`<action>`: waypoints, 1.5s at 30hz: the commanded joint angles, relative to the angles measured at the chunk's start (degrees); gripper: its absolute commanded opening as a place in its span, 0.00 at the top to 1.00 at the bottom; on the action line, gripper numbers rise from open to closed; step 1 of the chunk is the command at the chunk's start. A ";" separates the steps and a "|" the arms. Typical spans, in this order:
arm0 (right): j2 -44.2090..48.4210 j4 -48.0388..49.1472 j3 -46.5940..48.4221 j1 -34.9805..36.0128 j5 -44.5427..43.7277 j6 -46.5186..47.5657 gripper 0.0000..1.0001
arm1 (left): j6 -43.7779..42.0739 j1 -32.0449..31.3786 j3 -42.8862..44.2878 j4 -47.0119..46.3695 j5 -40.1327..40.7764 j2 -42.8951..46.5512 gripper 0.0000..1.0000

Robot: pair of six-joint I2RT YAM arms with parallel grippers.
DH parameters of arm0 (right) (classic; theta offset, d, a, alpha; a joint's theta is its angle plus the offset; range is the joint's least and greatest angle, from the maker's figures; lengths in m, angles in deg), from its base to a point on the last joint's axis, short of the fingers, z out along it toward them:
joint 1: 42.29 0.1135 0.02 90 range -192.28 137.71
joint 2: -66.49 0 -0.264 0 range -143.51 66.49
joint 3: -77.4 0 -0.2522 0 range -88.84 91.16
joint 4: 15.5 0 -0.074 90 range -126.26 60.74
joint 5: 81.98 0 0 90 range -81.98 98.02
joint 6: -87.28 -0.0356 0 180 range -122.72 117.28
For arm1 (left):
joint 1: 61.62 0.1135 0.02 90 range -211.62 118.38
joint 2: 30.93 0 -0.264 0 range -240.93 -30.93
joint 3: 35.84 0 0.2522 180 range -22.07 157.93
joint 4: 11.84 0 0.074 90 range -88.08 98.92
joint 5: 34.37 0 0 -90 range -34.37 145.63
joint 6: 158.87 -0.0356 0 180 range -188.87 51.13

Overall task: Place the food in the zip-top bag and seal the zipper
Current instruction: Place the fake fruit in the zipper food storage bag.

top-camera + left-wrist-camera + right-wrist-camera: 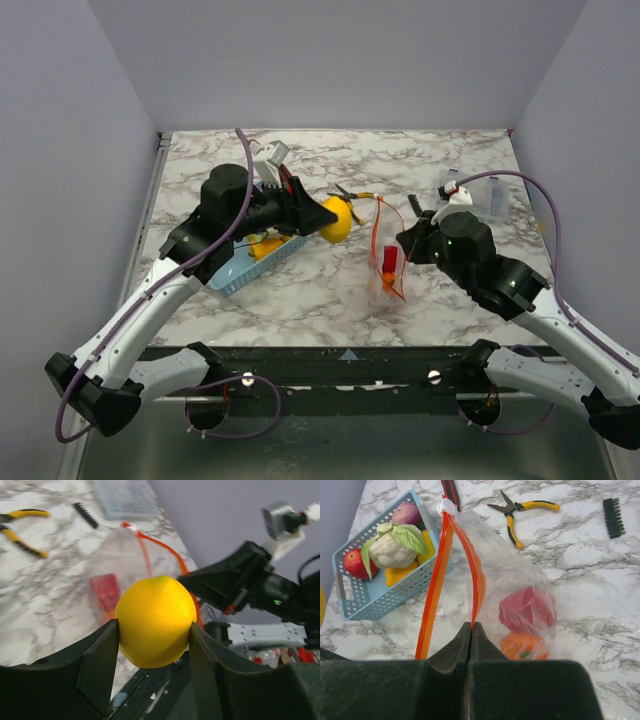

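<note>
Zip-top bag (517, 575) | pinched by right end effector (471, 626) (mouth open)

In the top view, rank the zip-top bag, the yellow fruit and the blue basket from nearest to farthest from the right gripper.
1. Zip-top bag: pinched in the right gripper itself.
2. Yellow fruit: left of the bag, held in the left gripper.
3. Blue basket: farthest left, beyond the fruit.

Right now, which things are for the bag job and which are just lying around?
For the job: lemon, zip-top bag, its orange-red zipper, red food and orange food inside it.
Just lying about: yellow-handled pliers, black toothed strip, clear compartment box, red-handled knife, cauliflower in the blue basket.
</note>
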 commanded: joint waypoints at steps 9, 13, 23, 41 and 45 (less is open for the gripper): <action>-0.13 2.16 1.90 0.27 1.54 -0.96 1.00 | 8.06 -17.85 0.66 -13.45 1.40 -7.84 1.00; 0.08 2.52 1.88 0.34 1.46 -1.89 1.00 | 9.27 -19.69 1.18 -15.75 2.76 -9.25 1.00; 1.71 4.47 0.70 0.30 1.43 -7.40 1.00 | 18.50 -24.14 -10.57 -29.59 22.37 -4.77 1.00; 2.20 4.64 0.50 0.28 -0.67 -7.56 1.00 | 16.08 -28.45 -13.17 -24.91 24.14 -6.78 0.94; 2.21 4.60 0.15 0.28 -1.05 -7.27 1.00 | 16.02 -29.21 -14.73 -23.80 24.00 -5.53 0.70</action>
